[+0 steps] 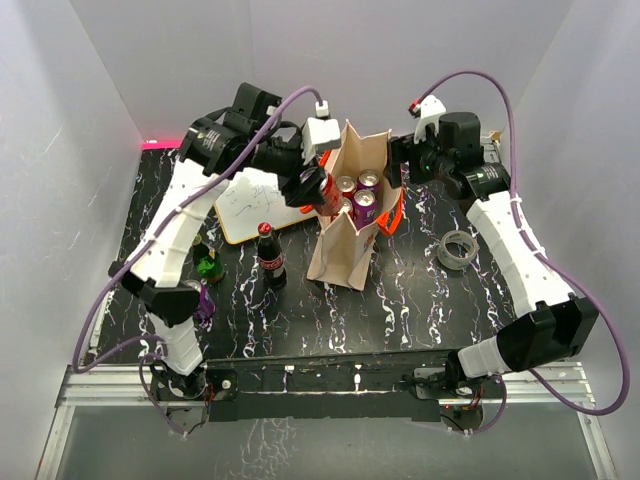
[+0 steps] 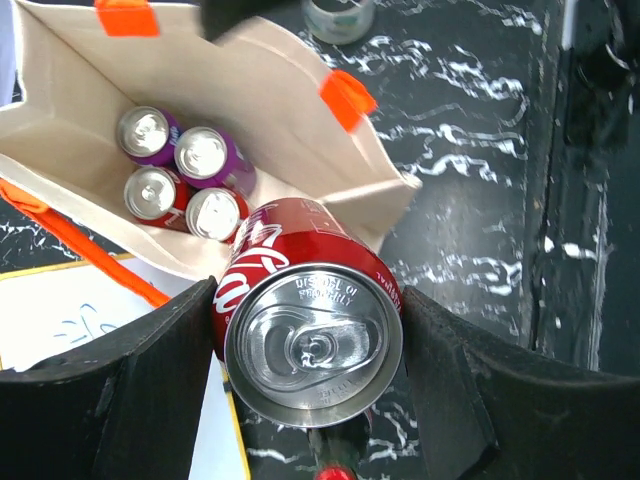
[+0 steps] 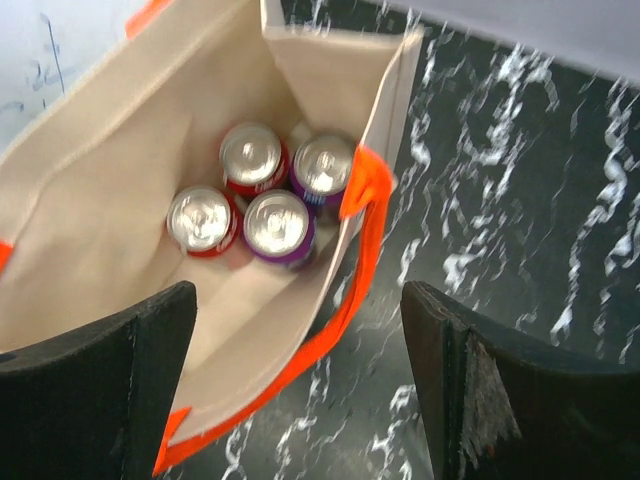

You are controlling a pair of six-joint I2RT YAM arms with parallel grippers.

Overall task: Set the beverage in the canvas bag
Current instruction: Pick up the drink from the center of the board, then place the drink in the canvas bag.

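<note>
Gripper on left (image 2: 312, 388) clamped around red can (image 2: 300, 275) (by canvas bag (image 2: 290, 110)), right gripper (image 3: 300, 385) spread wide, empty.

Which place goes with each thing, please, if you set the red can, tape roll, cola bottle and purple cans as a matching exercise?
Things:
1. red can
2. tape roll
3. cola bottle
4. purple cans

Places:
A. inside the canvas bag
B. held in the left gripper
C. standing on the table, left of the bag
D. lying on the table, right of the bag

Pairs: 1-B, 2-D, 3-C, 4-A.
</note>
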